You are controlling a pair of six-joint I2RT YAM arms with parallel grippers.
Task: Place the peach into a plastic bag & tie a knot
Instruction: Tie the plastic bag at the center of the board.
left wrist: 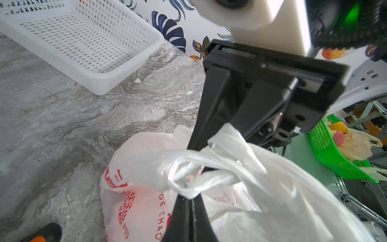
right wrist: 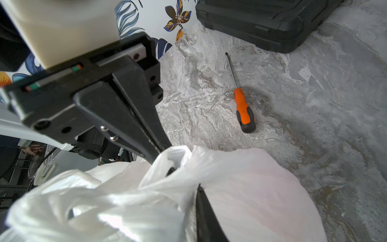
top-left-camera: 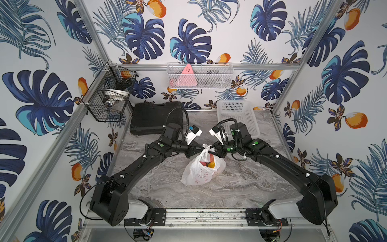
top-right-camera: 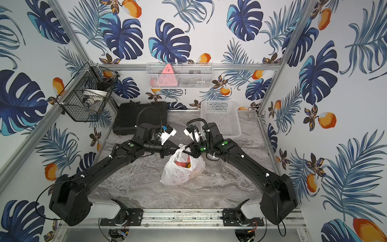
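Sitting on the grey marbled tabletop [top-left-camera: 240,184] between both arms, the thin translucent white plastic bag [top-left-camera: 199,174] with red print holds the reddish-orange peach [top-left-camera: 207,162]. Its handles meet in a knot [top-left-camera: 206,147]. The left gripper [left wrist: 189,199] is pinched tight on twisted handle plastic there. The right gripper [left wrist: 211,142] has its jaws slightly apart at the other end, and I cannot tell whether it grips.
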